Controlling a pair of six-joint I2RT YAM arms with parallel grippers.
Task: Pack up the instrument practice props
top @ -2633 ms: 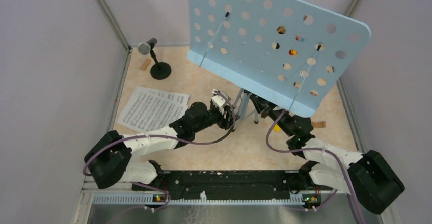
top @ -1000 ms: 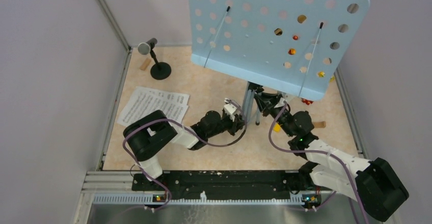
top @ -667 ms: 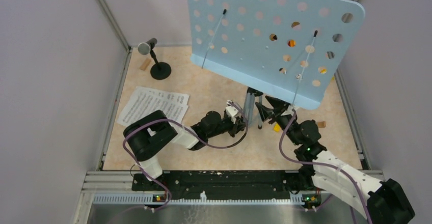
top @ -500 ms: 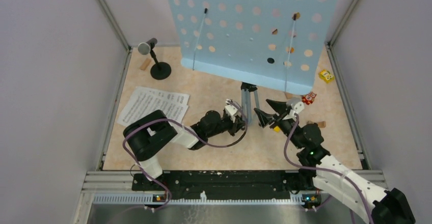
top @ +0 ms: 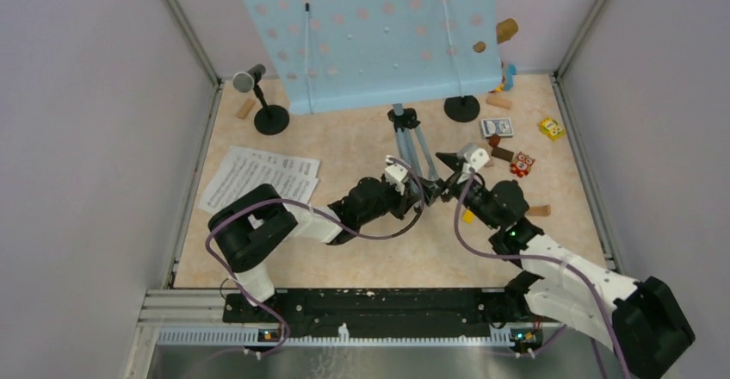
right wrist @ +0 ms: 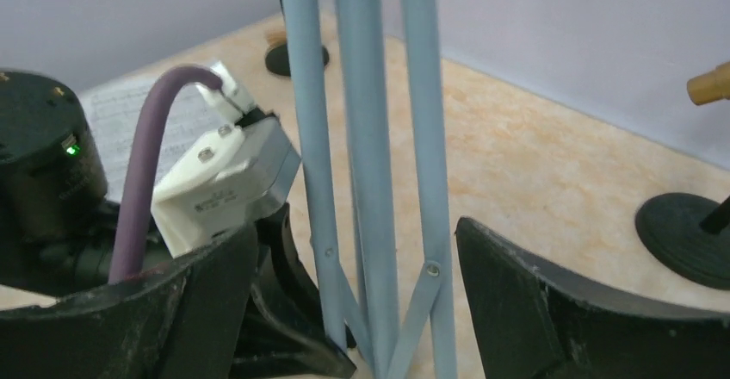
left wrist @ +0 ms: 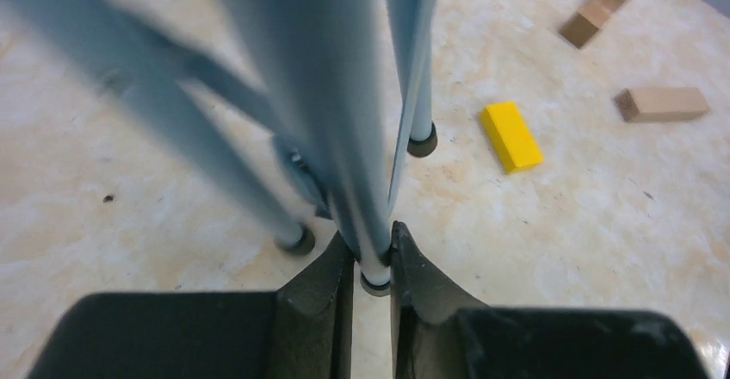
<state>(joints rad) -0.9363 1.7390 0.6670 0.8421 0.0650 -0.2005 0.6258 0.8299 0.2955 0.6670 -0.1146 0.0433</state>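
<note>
The light blue hole-punched music desk (top: 370, 34) stands tall at the back on its grey tripod legs (top: 413, 159). My left gripper (top: 415, 198) is shut on the foot of one tripod leg (left wrist: 344, 138), pinching it just above its rubber tip (left wrist: 372, 258). My right gripper (right wrist: 355, 228) is open, its fingers standing wide on either side of the legs without touching. The white music sheets (top: 254, 181) lie at the left. A microphone (top: 250, 77) rests in a black round-based holder (top: 271, 121) at the back left. A second holder (top: 462, 108) stands behind the stand.
A playing card box (top: 497, 127), a yellow toy (top: 551, 127) and a red toy (top: 521, 164) lie at the right. A yellow block (left wrist: 511, 136) and wooden blocks (left wrist: 661, 103) sit close to the tripod feet. Grey walls enclose the table on three sides.
My right gripper has opened and let go of the stand. The music desk has swung back and to the left, uncovering the toys behind it. My left gripper has closed on a tripod leg.
</note>
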